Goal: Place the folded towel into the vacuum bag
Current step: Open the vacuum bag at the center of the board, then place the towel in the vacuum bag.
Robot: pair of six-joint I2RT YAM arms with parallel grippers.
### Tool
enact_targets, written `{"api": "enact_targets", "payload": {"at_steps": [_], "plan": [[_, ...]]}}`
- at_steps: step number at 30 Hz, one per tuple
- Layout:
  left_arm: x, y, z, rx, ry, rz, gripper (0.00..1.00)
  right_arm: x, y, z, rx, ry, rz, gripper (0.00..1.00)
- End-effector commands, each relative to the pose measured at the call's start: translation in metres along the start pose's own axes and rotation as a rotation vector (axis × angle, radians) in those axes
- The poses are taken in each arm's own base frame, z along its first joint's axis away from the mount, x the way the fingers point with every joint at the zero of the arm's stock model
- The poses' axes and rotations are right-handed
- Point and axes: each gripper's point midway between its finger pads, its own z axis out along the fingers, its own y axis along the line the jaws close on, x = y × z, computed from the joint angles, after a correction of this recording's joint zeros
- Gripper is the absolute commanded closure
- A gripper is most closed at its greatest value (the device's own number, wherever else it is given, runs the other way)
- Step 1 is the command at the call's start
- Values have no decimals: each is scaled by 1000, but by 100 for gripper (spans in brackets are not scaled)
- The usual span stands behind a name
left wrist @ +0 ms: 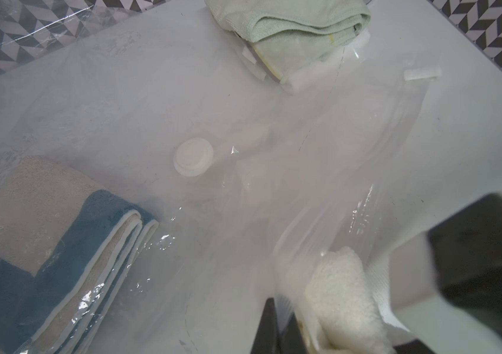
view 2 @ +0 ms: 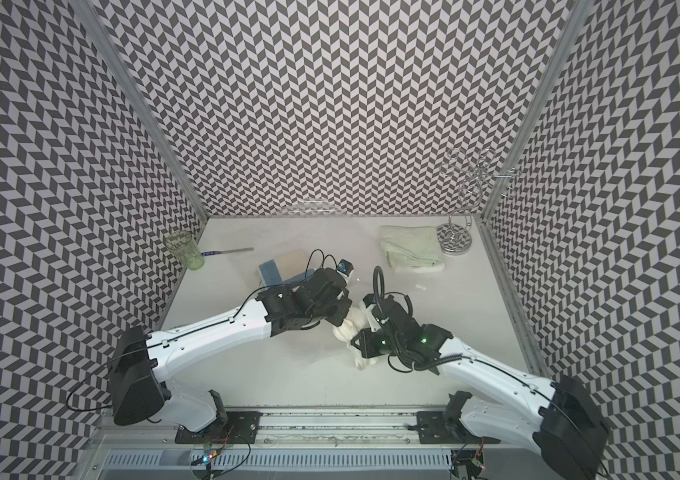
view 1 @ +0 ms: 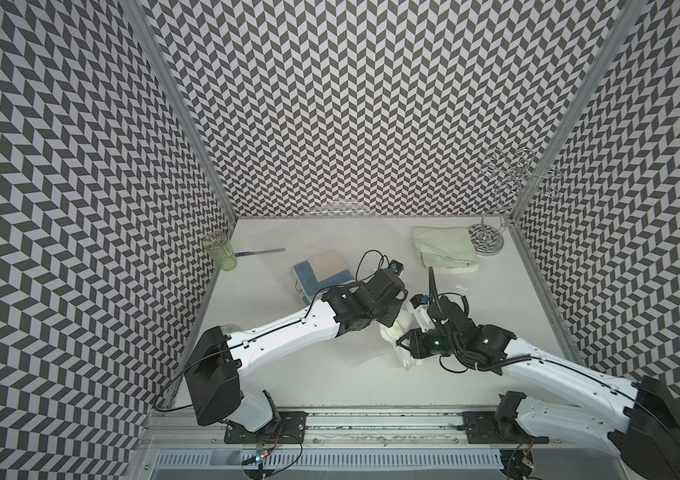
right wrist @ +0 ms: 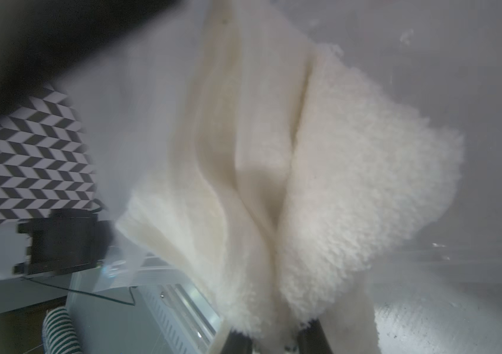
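Observation:
A fluffy white folded towel (view 1: 392, 332) (right wrist: 335, 184) hangs bunched between the two wrists at the table's middle. My right gripper (right wrist: 274, 334) is shut on the towel's lower end. The vacuum bag (left wrist: 274, 122) is clear glossy film spread over the table, with its round white valve (left wrist: 193, 157) lying flat. My left gripper (left wrist: 277, 306) is shut on a raised edge of the bag's film. The white towel (left wrist: 344, 294) sits right beside that edge, behind a layer of plastic. In both top views the wrists hide the left jaws.
A blue and beige folded towel (view 1: 321, 270) lies under glossy film at the left. A pale green towel (view 1: 444, 249) lies at the back right beside a chrome wire stand (view 1: 489, 237). A green glass (view 1: 219, 251) and a metal tool (view 1: 261, 251) are at the back left.

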Motion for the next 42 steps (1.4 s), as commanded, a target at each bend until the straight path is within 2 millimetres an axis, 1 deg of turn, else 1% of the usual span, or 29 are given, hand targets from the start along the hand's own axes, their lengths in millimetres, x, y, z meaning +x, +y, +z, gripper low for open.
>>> {"api": "enact_targets", "payload": {"at_steps": [1, 3, 4, 5, 6, 8, 10, 11, 12, 14, 17, 20, 21, 22, 24, 25, 27, 29, 31, 34, 38, 39, 42], "plan": [[-31, -7, -26, 75, -118, -66, 100, 11, -38, 17, 138, 50, 12, 100], [-34, -7, -31, 81, -130, -76, 100, 26, -67, 20, 273, 113, 12, 100], [-36, -6, -32, 83, -136, -82, 100, 29, -76, 19, 318, 122, 10, 100], [-36, -5, -33, 86, -141, -87, 100, 26, -77, 19, 325, 113, 7, 100], [-37, -6, -34, 92, -146, -90, 100, 21, -73, 19, 315, 99, 0, 100], [-35, -8, -32, 105, -142, -92, 100, 6, -58, 17, 279, 63, -32, 100], [-30, -10, -27, 116, -130, -95, 100, -12, -29, 13, 194, 18, -93, 100], [-27, -11, -25, 121, -124, -98, 100, -20, -12, 11, 133, 1, -124, 100], [-26, -11, -24, 127, -123, -98, 100, -26, 4, 10, 79, -9, -146, 100], [-26, -13, -24, 134, -125, -100, 100, -34, 23, 8, 24, -22, -177, 100], [-30, -14, -24, 138, -133, -100, 100, -40, 42, 14, -31, -16, -209, 100], [-31, -15, -25, 144, -135, -102, 100, -40, 51, 27, -89, 3, -227, 98], [-30, -15, -24, 145, -134, -103, 100, -39, 50, 33, -93, 3, -230, 96], [-28, -15, -23, 144, -130, -102, 100, -39, 45, 37, -79, -2, -228, 90], [-24, -14, -21, 141, -122, -103, 100, -39, 29, 46, -20, 7, -224, 62], [-23, -14, -21, 141, -120, -105, 100, -38, 24, 49, 2, 12, -226, 51], [-19, -14, -20, 142, -114, -104, 100, -37, 22, 48, 9, 19, -233, 34], [-16, -13, -18, 139, -108, -102, 100, -36, 26, 43, -13, 29, -227, 24], [-13, -12, -17, 134, -103, -102, 100, -36, 25, 34, -13, 32, -214, 21], [-9, -11, -15, 135, -99, -101, 100, -41, 11, 12, 22, -5, -163, 19], [-5, -12, -13, 149, -95, -137, 100, -45, -25, -14, 129, -47, -69, 18], [-4, -13, -12, 152, -92, -140, 100, -43, -34, -19, 156, -52, -36, 18], [-3, -15, -10, 158, -88, -145, 100, -32, -51, -28, 198, -56, 53, 22]]}}
